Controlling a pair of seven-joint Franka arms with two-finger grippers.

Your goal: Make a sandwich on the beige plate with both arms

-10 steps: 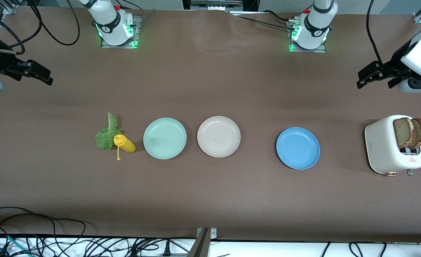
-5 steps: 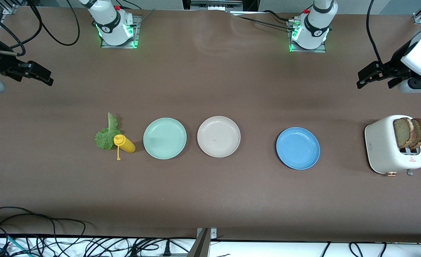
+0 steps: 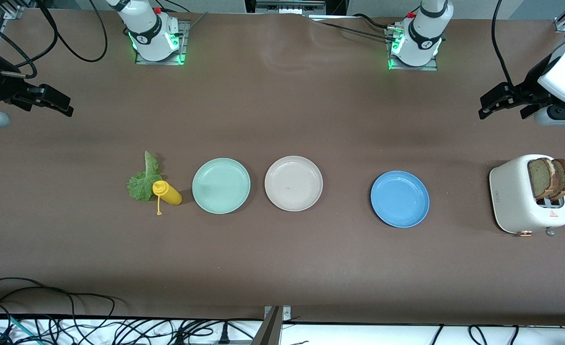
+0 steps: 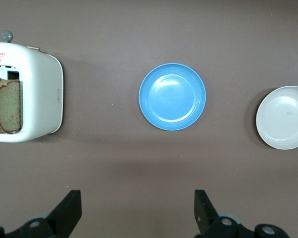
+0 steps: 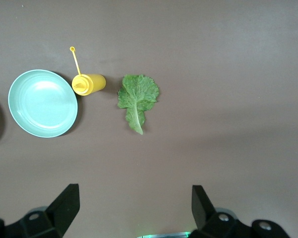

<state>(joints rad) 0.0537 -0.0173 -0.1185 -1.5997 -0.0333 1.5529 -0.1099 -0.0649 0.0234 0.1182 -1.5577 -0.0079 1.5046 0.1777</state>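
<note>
The beige plate point(image 3: 293, 183) point(image 4: 283, 117) lies bare in the middle of the table. Two brown bread slices point(image 3: 549, 178) point(image 4: 7, 105) stand upright in the slots of a white toaster point(image 3: 514, 196) point(image 4: 42, 94) at the left arm's end. A green lettuce leaf point(image 3: 142, 181) point(image 5: 137, 98) lies flat on the table toward the right arm's end. My left gripper point(image 3: 492, 106) point(image 4: 137, 213) hangs open and holds nothing, high over bare table at its end. My right gripper point(image 3: 56, 101) point(image 5: 134, 210) is likewise open with nothing in it, high over bare table at the right arm's end.
A yellow squeeze bottle point(image 3: 167, 193) point(image 5: 89, 83) stands upright near the lettuce. Beside it sits a mint-green plate point(image 3: 221, 185) point(image 5: 42, 102), then the beige plate. A blue plate point(image 3: 400, 199) point(image 4: 172, 96) lies between the beige plate and the toaster. Cables run along the table's front edge.
The right arm's hand has shifted very slightly. The left arm and everything on the table stay where they were.
</note>
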